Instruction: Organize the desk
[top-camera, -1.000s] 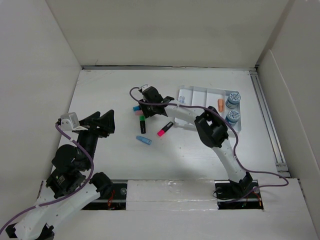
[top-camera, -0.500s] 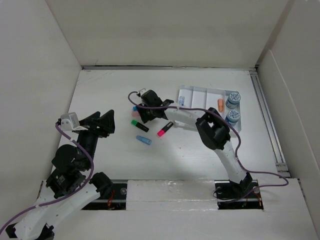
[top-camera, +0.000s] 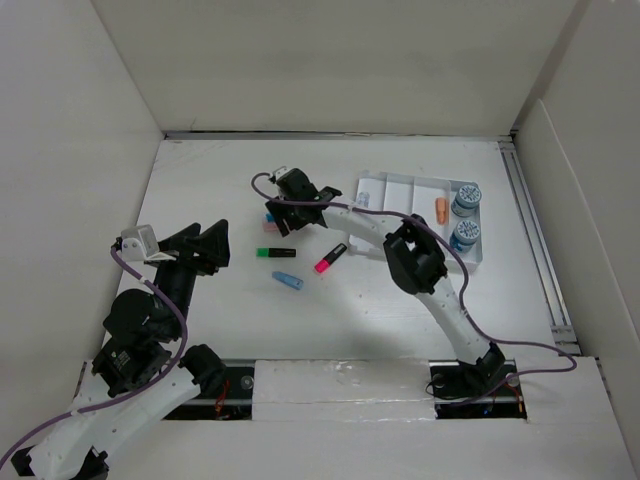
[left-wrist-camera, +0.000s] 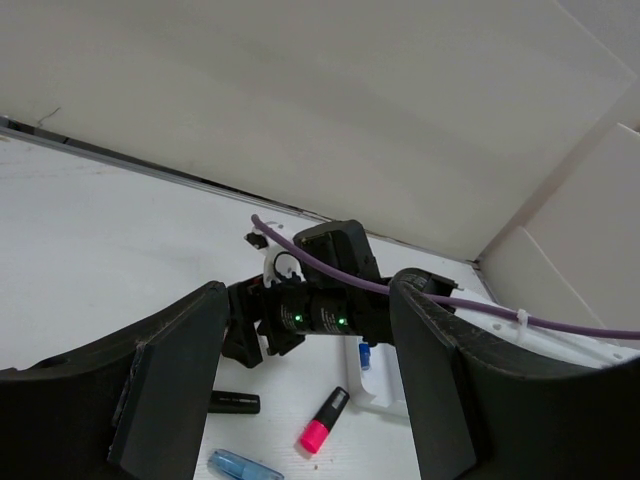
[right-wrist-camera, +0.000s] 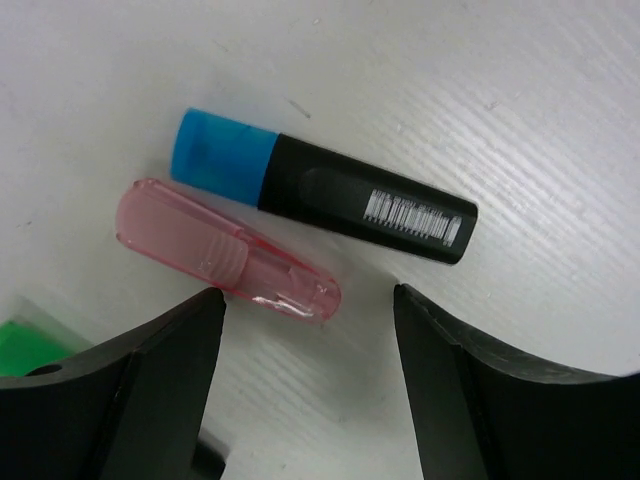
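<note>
Right gripper (right-wrist-camera: 307, 305), jaws spread wide and empty, over blue-capped highlighter (right-wrist-camera: 330, 200) and pink translucent tube (right-wrist-camera: 225, 250) lying just beside each other on the desk (top-camera: 200, 180), left gripper (top-camera: 212, 243) likewise wide, at desk's left.

Highlighters: three were counted, all left of the tray (top-camera: 410, 190). These were one green highlighter (top-camera: 275, 252), one pink highlighter (top-camera: 330, 258) and one blue highlighter (right-wrist-camera: 320, 198).

Translucent plastic pieces: two, also left of the tray. One was a pink piece (right-wrist-camera: 225, 250) just beside the blue highlighter, the other a blue piece (top-camera: 287, 281).

Tray: one, compartmented.

Jars: two, blue-lidded, both at the tray's right end, a far jar (top-camera: 466, 198) and a near jar (top-camera: 465, 234).

Small items in the tray: two. One was an orange item (top-camera: 441, 209). The other was a blue item (top-camera: 364, 200) at the tray's left end, too small to identify.

Totals: five loose items lay outside the tray and four inside it.

Desk (top-camera: 200, 180): one.
</note>
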